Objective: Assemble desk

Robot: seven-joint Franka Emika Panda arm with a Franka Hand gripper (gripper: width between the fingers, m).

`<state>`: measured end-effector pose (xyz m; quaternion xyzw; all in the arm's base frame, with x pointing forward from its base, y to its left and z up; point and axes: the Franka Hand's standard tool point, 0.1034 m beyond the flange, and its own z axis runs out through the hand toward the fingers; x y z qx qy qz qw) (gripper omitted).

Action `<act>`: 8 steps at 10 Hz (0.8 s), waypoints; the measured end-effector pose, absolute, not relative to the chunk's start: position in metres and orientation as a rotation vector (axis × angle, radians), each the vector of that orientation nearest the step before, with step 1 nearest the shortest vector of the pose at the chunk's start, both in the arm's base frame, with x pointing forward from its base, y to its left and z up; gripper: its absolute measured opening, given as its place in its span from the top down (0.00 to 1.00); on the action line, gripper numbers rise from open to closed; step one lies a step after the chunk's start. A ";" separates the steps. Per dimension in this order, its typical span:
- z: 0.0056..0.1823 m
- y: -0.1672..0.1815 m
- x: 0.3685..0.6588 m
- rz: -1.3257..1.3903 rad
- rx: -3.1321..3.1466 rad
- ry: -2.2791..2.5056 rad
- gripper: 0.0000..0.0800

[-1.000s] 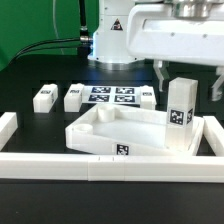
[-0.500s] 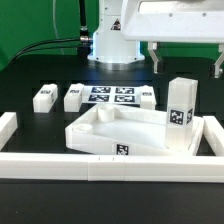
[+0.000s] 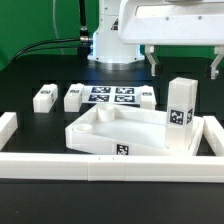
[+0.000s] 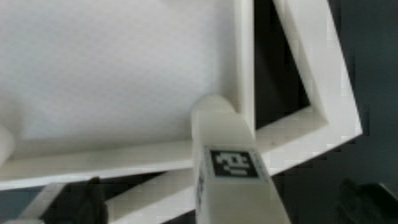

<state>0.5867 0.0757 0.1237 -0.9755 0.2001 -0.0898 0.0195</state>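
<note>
Gripper [image 3: 185, 66] is spread wide and holds nothing. It hangs over the upright leg [image 3: 180, 105], with a clear gap between them. In the exterior view, one pale grey finger [image 3: 151, 58] shows on the view's left of the leg. The other finger is at the frame's right edge and partly cut off. The top of the hand is cropped by the frame.

In the wrist view the fingers are hard to make out; there are only dark blurs at the lower corners. That view looks down at a slant on the leg [image 4: 222, 150], with its tag [image 4: 233, 161] facing the camera. The leg stands in a corner of the desk top [image 4: 107, 70], against the rim. Whether it is seated in a socket cannot be told.

The exterior view shows the whole desk top [image 3: 100, 143], lying open side up on the black table [image 3: 40, 195] near the front. The leg stands in the corner on the exterior view's right. A square tag [image 3: 122, 150] sits on the front rim.

The exterior view shows the rest:
- Two loose legs [image 3: 43, 97] [image 3: 74, 96] lie behind the desk top on the view's left.
- The marker board [image 3: 112, 96] lies just beside them.
- A third small white block [image 3: 147, 96] lies past the board and is too small to read.
- A low white wall [image 3: 100, 166] runs across the front and up both sides, touching the desk top's near corner.
- The arm's base [image 3: 115, 40] stands at the back, partly hidden by the hand.
</note>
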 end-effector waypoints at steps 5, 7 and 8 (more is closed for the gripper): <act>0.114 0.073 0.565 -0.270 -3.094 0.388 0.19; 0.112 0.071 0.563 -0.267 -3.097 0.382 0.19; 0.106 0.060 0.553 -0.319 -3.086 0.360 0.19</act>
